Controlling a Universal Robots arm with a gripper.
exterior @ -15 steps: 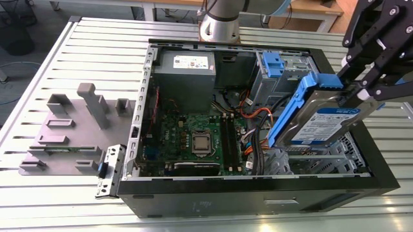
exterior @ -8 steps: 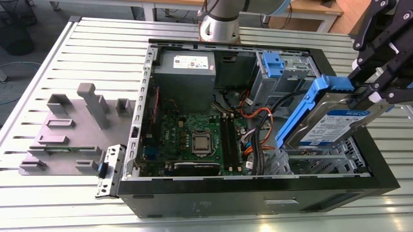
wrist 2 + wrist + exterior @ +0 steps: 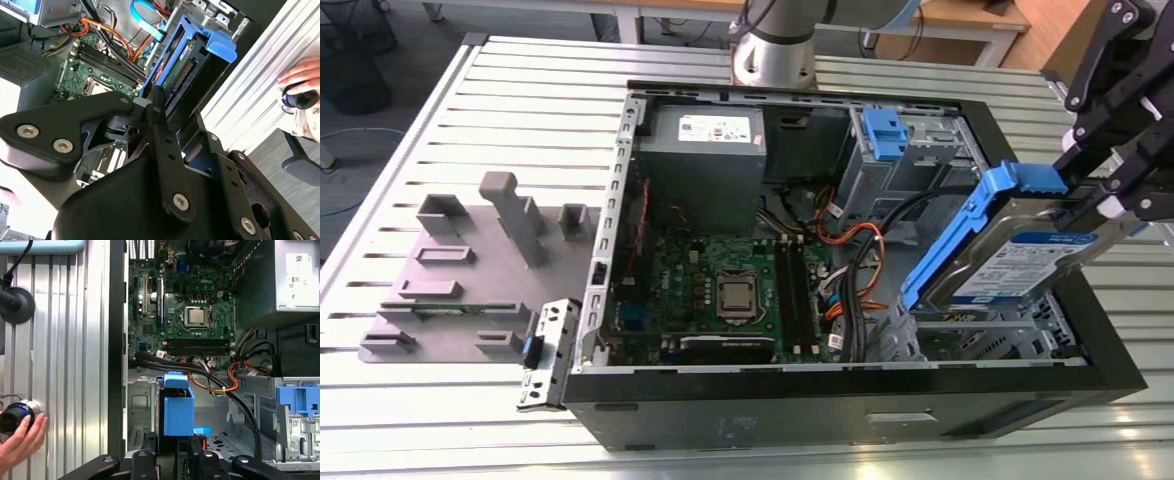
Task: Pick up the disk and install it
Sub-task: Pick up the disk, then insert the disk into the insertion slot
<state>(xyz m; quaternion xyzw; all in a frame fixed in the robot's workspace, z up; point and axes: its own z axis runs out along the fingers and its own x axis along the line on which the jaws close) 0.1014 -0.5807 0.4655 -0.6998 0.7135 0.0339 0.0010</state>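
The disk (image 3: 1014, 262), a silver drive with a white-and-blue label and a blue bracket (image 3: 994, 215) round its edges, hangs tilted over the open computer case (image 3: 854, 410), at the exterior view's right. My gripper (image 3: 1118, 195) is shut on its upper end. Under it lies the metal drive bay (image 3: 987, 330), and the disk's lower end is at the bay's opening. In the second wrist view the disk (image 3: 185, 75) juts out from between the black fingers (image 3: 157, 107). The first wrist view shows its blue bracket (image 3: 178, 407) end-on above the gripper (image 3: 172, 460).
Inside the case are the motherboard (image 3: 720, 290), the grey power-supply box (image 3: 704, 150), orange and black cables (image 3: 854, 240) and a blue caddy (image 3: 885, 135) on the far bay. A grey fixture (image 3: 454, 270) stands at the exterior view's left. A person's hand (image 3: 20, 440) rests on the slatted table.
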